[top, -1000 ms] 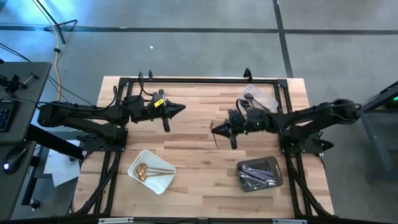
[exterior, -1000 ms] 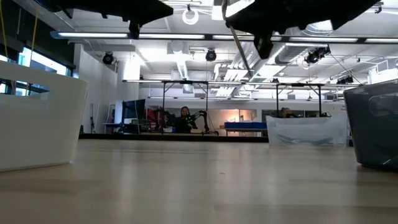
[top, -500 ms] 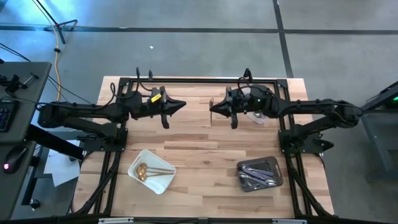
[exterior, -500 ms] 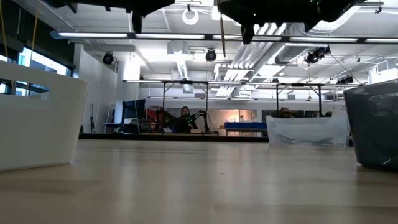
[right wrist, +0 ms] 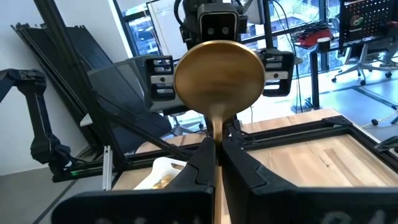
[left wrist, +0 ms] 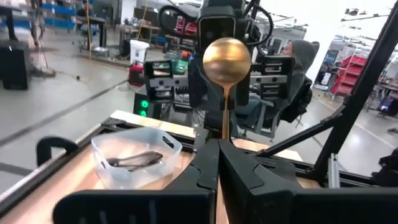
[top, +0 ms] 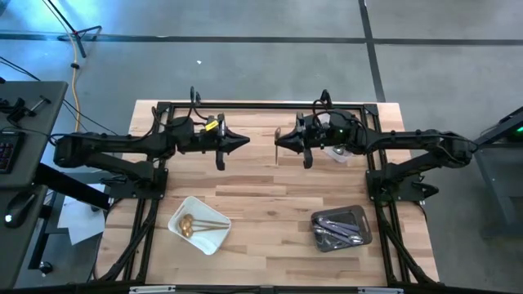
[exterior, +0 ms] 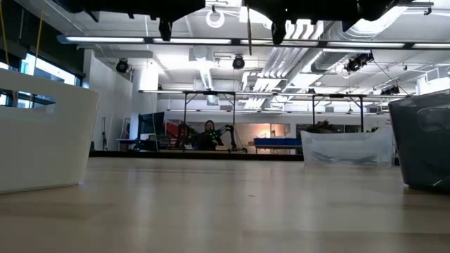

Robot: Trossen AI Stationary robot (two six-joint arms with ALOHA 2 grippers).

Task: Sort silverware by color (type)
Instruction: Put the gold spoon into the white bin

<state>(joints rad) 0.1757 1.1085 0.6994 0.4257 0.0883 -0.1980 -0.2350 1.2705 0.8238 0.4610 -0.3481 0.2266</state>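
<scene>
My right gripper is shut on a gold spoon, high over the table's far middle. Its round bowl also shows in the left wrist view. My left gripper faces it from the left, shut and empty, a short gap away from the spoon. A white tray at the near left holds gold silverware. A dark grey tray at the near right holds dark silverware. A clear tray at the far right holds shiny pieces. My right gripper pinches the spoon's handle just below the bowl between its two fingers. The fingers lie level, pointing toward the table's left, across the handle. The spoon stands upright with its bowl up, and its handle hangs below the fingers, far clear of the table.
A black frame runs along the table's far edge and sides. Bare wood lies between the white and grey trays. Beside the table's left edge stands a desk. A person sits in the room beyond.
My right gripper has carried the gold spoon up and toward the table's far edge, turning until the spoon stands upright, then held still. My left gripper has edged a little toward the right.
</scene>
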